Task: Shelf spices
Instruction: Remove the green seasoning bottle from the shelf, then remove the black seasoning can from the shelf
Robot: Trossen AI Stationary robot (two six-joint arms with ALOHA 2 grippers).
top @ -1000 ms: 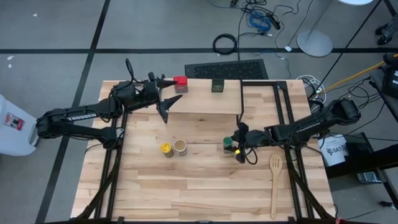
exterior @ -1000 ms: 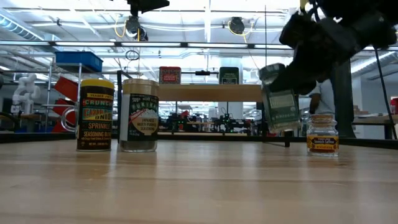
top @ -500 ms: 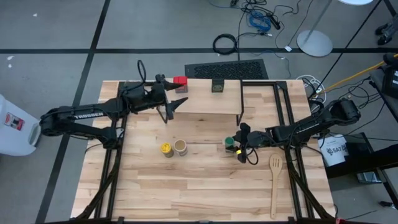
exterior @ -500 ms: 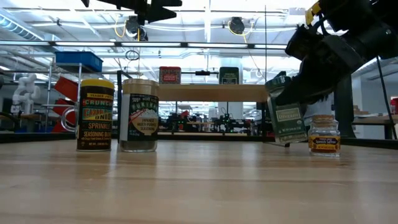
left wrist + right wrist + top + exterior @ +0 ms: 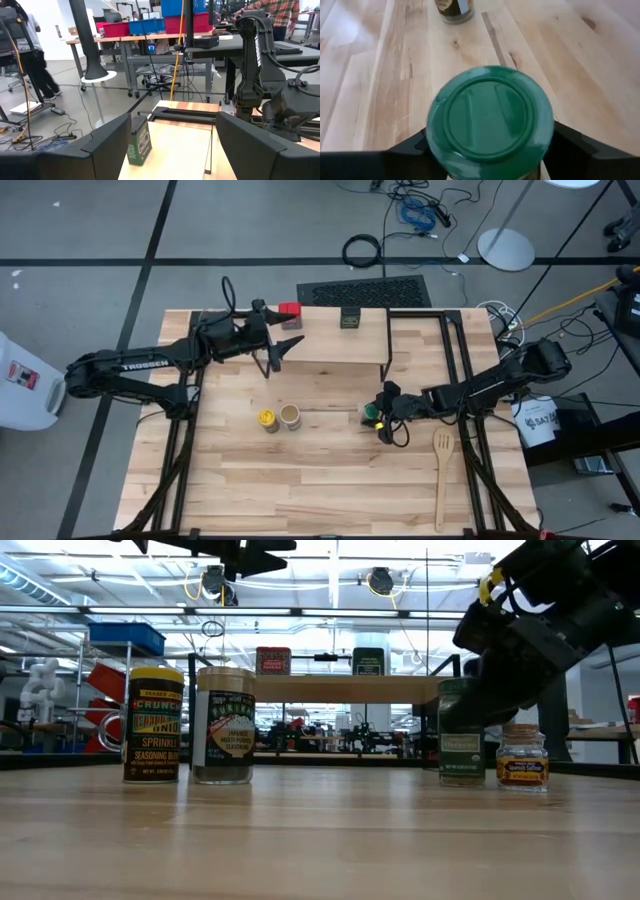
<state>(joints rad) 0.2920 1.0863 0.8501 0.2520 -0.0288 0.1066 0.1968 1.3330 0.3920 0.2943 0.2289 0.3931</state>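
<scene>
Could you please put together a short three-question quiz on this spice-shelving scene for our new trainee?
1. True or false: the green-lidded jar stands upright on the table.
2. How many tins are on the shelf?
3. Which lies nearest the wooden spatula? A) yellow jar B) right gripper C) left gripper

Key: 1 true. 2 two: the red tin and the dark tin. 3 B.

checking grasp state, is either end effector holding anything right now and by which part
The right end effector straddles the green-lidded jar just under its lid, but the jar stands upright on the table; whether it is gripped cannot be told. The left end effector holds nothing.
</scene>
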